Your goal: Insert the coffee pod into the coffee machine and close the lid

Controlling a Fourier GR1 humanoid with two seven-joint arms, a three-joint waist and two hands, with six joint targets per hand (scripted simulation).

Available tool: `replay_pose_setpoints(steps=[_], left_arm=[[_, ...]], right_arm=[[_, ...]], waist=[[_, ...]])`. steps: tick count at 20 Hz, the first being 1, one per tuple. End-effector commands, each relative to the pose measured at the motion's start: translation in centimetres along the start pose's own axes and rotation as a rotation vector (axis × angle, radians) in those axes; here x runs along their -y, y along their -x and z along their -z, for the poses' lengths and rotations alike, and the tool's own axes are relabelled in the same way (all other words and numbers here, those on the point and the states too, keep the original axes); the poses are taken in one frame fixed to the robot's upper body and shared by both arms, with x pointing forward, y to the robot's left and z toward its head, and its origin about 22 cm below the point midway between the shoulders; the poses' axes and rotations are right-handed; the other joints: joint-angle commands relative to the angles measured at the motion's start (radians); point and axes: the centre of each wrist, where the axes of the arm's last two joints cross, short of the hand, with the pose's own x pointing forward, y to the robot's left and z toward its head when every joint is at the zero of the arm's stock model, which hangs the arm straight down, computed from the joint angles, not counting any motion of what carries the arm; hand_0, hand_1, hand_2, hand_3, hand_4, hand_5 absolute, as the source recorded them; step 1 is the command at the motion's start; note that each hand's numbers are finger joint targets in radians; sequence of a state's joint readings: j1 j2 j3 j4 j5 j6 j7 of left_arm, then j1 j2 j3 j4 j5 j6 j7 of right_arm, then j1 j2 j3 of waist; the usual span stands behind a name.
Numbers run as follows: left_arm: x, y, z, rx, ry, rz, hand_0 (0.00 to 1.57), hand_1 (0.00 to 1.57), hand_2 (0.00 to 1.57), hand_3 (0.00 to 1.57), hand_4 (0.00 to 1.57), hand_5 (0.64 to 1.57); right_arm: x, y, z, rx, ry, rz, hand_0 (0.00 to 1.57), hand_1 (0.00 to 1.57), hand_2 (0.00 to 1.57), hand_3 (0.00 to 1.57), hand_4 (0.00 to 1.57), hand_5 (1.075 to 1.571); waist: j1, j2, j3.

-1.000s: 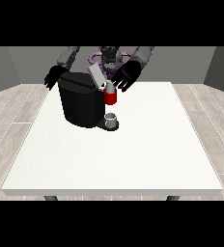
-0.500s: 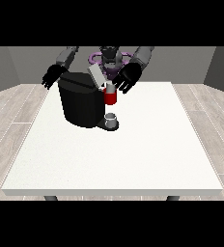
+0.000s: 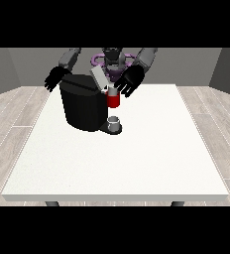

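Change over the last second is small: the black hand at the view's right [image 3: 129, 81] has crept a little lower and inward toward the black boxy coffee machine [image 3: 85, 105], and the black hand at the view's left [image 3: 56, 78] has edged in toward the machine's rear corner. Nothing on the machine itself has moved: the grey flat lid [image 3: 99, 78] is still tilted up and open, and the red brew head [image 3: 113, 100] sits where it was. So I read this as the tail end of the insert step; the lid part is clearly not done. Relative to the machine: the right-side hand hangs just above and behind the machine's front top corner, right beside the raised lid and just above the red head, fingers spread, holding the grey coffee pod at their tips. The left-side hand is off the machine's upper back edge, fingers also splayed, gripping nothing, not visibly touching the body. Coffee pod: it is the grey cylinder at the right-side hand's fingers, still being lowered into the red head. A small grey cup [image 3: 115, 123] stands on the drip base at the machine's front foot, directly below the red head. Machine sits toward the robot's end of the white desk [image 3: 117, 163]. Next move likely: right-side hand lowers the pod further into the red head.
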State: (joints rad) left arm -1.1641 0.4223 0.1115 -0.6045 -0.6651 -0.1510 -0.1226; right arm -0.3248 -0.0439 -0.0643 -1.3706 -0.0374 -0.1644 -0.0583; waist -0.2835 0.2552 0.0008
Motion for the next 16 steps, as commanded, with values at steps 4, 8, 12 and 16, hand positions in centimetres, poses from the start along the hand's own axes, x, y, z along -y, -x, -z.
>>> replay_pose_setpoints(steps=[4,8,12,16], left_arm=[[-0.7,1.3,-0.6,0.013,-0.049,0.048,1.09,1.09,1.13,0.96,0.4,1.571],[0.4,-0.2,0.1,0.001,-0.006,0.035,1.06,1.06,1.12,0.96,0.37,1.571],[-1.4,-0.2,-0.1,0.034,-0.047,0.064,1.07,1.07,1.12,0.93,0.37,1.571],[-0.8,1.8,-0.7,0.022,0.029,0.128,0.0,0.0,0.38,0.11,0.0,1.571]], right_arm=[[-0.7,0.1,-0.6,0.041,-0.017,0.02,0.0,0.0,0.0,0.0,0.48,1.571],[0.5,0.9,-0.4,0.017,-0.013,0.014,0.0,0.0,0.0,0.0,0.46,1.571],[0.2,0.5,0.0,0.045,-0.004,-0.011,0.0,0.0,0.0,0.0,0.41,1.571],[-1.8,-1.7,0.2,0.042,-0.006,0.015,0.0,0.0,0.0,0.0,0.37,1.571]], waist=[[-0.011,0.042,-0.0007],[-0.003,0.011,-0.0004],[0.003,0.047,-0.0005],[-0.021,0.038,-0.001]])
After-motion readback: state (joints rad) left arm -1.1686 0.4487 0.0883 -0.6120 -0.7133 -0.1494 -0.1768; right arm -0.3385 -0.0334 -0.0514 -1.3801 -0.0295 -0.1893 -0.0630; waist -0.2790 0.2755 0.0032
